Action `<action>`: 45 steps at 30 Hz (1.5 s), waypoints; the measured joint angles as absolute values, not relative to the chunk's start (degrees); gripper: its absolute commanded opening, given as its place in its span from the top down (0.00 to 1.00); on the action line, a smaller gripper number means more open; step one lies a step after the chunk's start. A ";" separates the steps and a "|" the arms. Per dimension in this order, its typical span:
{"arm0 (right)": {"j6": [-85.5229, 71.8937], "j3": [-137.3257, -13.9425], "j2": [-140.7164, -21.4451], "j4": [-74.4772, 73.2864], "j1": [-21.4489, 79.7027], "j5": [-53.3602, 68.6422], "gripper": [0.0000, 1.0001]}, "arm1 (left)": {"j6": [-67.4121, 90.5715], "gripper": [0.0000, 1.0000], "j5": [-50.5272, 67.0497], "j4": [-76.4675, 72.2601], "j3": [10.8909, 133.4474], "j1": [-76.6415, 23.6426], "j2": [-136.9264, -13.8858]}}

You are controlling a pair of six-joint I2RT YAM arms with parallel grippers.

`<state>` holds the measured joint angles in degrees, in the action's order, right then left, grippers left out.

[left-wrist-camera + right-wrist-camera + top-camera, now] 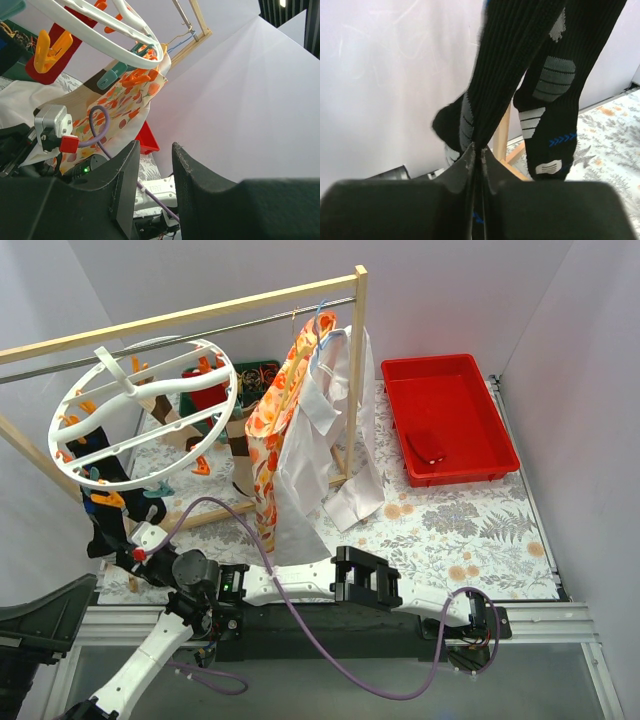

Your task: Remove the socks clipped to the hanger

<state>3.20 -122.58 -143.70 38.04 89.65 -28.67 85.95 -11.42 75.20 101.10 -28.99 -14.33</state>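
- The hanger (131,389), a white spoked wheel with orange and teal clips, is hanging tilted in the upper left of the top view.
- The black socks (520,50), marked grey, white and blue, are dangling side by side beneath its left rim, and the right gripper (479,152) is pinching one.
- A red sock (67,45) and a tan-and-brown sock (82,97) are hanging clipped underneath.

Floral-patterned table cover (450,530) spread across the top. On it at far right, red tray (450,405) holding a small red item (430,447), possibly a sock. Left of that, wooden rack (357,370) standing upright.
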 measured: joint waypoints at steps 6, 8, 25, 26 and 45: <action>2.76 -118.21 -142.12 39.16 89.36 -27.68 0.99 | 86.06 0.71 -11.51 75.77 100.68 -28.99 -14.28; 2.28 -112.57 -139.20 39.57 89.36 -26.79 0.99 | 86.28 0.72 -11.64 75.83 99.77 -28.99 -13.96; -0.78 -72.86 -99.72 40.07 89.14 -6.24 0.99 | 90.50 0.75 -15.66 72.18 89.95 -28.99 -9.15; -1.23 -71.70 -98.06 39.48 88.88 -4.84 0.99 | 90.72 0.75 -15.66 71.16 88.53 -28.99 -9.04; -6.46 -64.23 -85.60 25.91 79.20 25.98 0.99 | 91.35 0.53 -14.17 58.74 73.56 -28.99 -9.28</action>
